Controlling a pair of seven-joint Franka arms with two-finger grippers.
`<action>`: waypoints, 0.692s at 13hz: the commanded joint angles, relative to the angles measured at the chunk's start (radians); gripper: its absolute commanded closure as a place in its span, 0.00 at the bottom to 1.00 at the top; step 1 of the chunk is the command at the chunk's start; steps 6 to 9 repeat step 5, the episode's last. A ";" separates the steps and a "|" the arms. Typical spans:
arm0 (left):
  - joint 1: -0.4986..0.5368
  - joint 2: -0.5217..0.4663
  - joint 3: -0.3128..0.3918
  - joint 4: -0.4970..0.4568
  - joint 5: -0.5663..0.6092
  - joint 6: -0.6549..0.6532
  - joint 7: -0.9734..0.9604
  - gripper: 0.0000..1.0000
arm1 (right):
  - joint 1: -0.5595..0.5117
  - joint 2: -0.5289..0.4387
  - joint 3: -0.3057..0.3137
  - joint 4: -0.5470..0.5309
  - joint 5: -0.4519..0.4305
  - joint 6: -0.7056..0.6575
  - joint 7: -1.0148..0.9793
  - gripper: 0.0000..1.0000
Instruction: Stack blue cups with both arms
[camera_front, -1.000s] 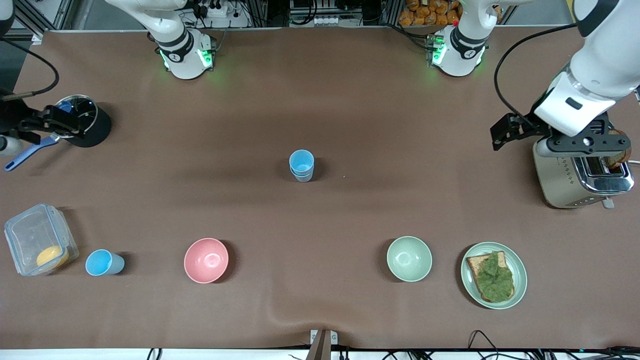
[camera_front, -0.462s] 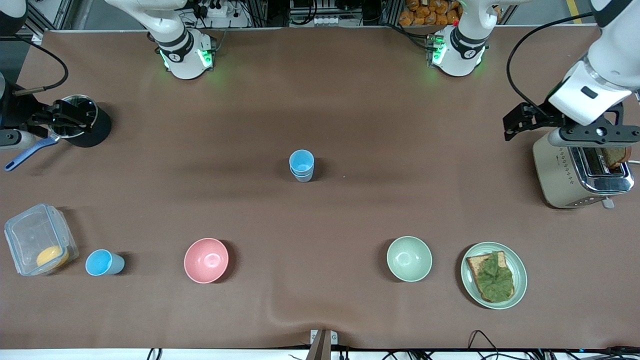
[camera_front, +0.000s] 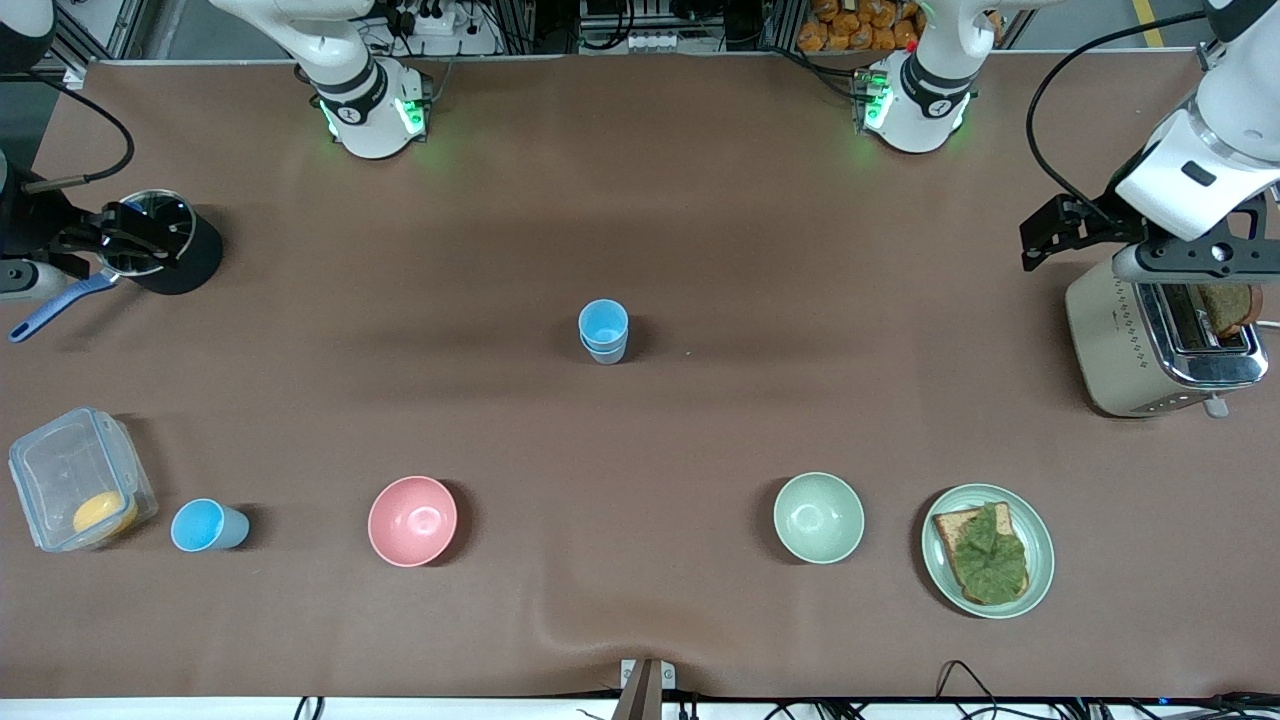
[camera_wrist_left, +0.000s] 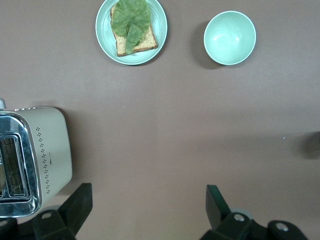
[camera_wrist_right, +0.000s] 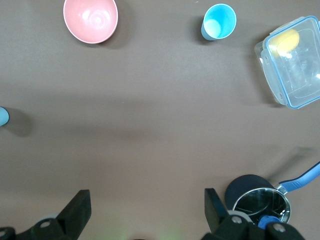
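Note:
Two blue cups (camera_front: 603, 331) stand nested in one another, upright, at the middle of the table. A third blue cup (camera_front: 207, 525) stands alone near the front camera, between the clear container and the pink bowl; it also shows in the right wrist view (camera_wrist_right: 219, 21). My left gripper (camera_front: 1190, 262) hangs open and empty over the toaster at the left arm's end; in the left wrist view (camera_wrist_left: 148, 207) its jaws are wide apart over bare table. My right gripper (camera_front: 35, 265) hangs open and empty beside the black pot at the right arm's end, wide apart in the right wrist view (camera_wrist_right: 146, 210).
A pink bowl (camera_front: 412, 520), a pale green bowl (camera_front: 818, 517) and a plate with toast and lettuce (camera_front: 987, 550) sit in a row near the front camera. A toaster (camera_front: 1160, 345), a black pot (camera_front: 165, 245) with a blue-handled utensil, and a clear container (camera_front: 80, 490) stand at the table's ends.
The left gripper has risen and drawn back toward the left arm's end, over the toaster. The right gripper has barely moved. The cups have not moved.

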 joint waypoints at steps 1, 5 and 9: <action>0.012 -0.016 0.001 0.012 -0.015 -0.018 0.021 0.00 | 0.004 -0.026 0.003 -0.016 -0.023 0.021 -0.015 0.00; 0.012 0.013 0.004 0.055 -0.005 -0.056 0.019 0.00 | 0.004 -0.017 0.003 0.002 -0.030 0.042 -0.016 0.00; 0.012 0.013 0.004 0.055 -0.005 -0.056 0.019 0.00 | 0.004 -0.017 0.003 0.002 -0.030 0.042 -0.016 0.00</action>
